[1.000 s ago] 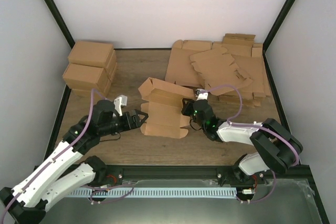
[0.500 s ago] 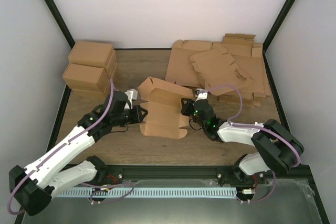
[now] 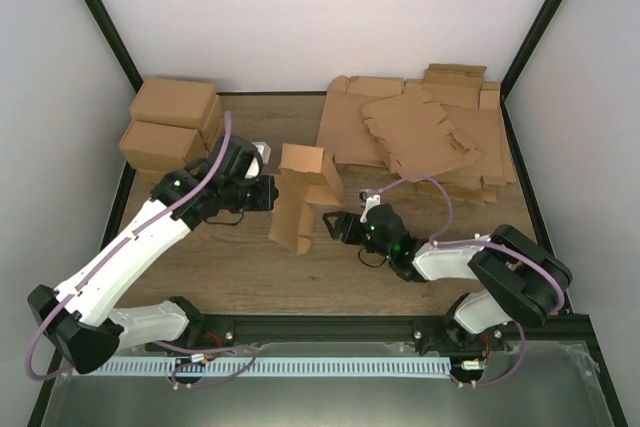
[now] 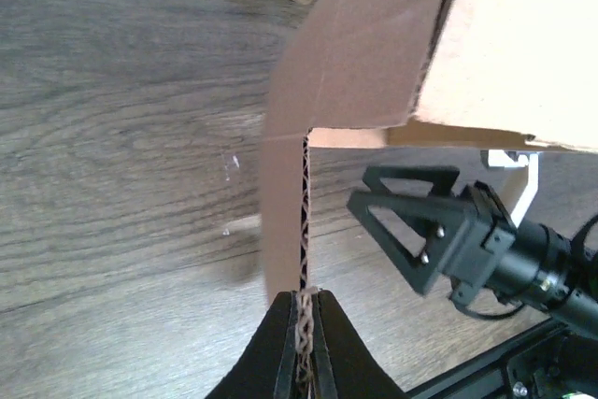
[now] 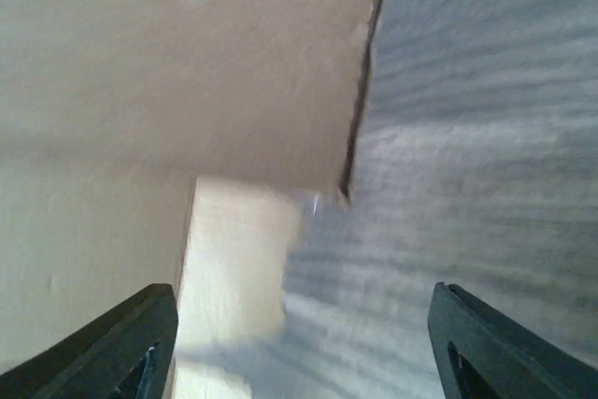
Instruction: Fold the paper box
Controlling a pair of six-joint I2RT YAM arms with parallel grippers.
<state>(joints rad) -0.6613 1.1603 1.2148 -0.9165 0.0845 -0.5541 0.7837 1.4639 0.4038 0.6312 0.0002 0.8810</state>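
The paper box (image 3: 303,197) is a partly folded brown cardboard piece, tipped up on edge at the table's middle. My left gripper (image 3: 268,193) is shut on its left flap; in the left wrist view the corrugated edge (image 4: 304,231) runs straight down between the closed fingertips (image 4: 290,343). My right gripper (image 3: 334,227) stands open just right of the box and below it, not touching it. From the left wrist its open black jaws (image 4: 411,231) show beside the flap. In the right wrist view the box (image 5: 187,63) fills the upper left, ahead of the open gripper (image 5: 299,352).
Folded brown cartons (image 3: 172,130) are stacked at the back left. A pile of flat cardboard blanks (image 3: 420,132) lies at the back right. Bare wooden tabletop (image 3: 250,272) lies in front of the box. Black frame posts and white walls close in the sides.
My left gripper closed on the box's left flap and swung it up on edge, toward the left. My right gripper let go of the box, opened and drew back toward the near side.
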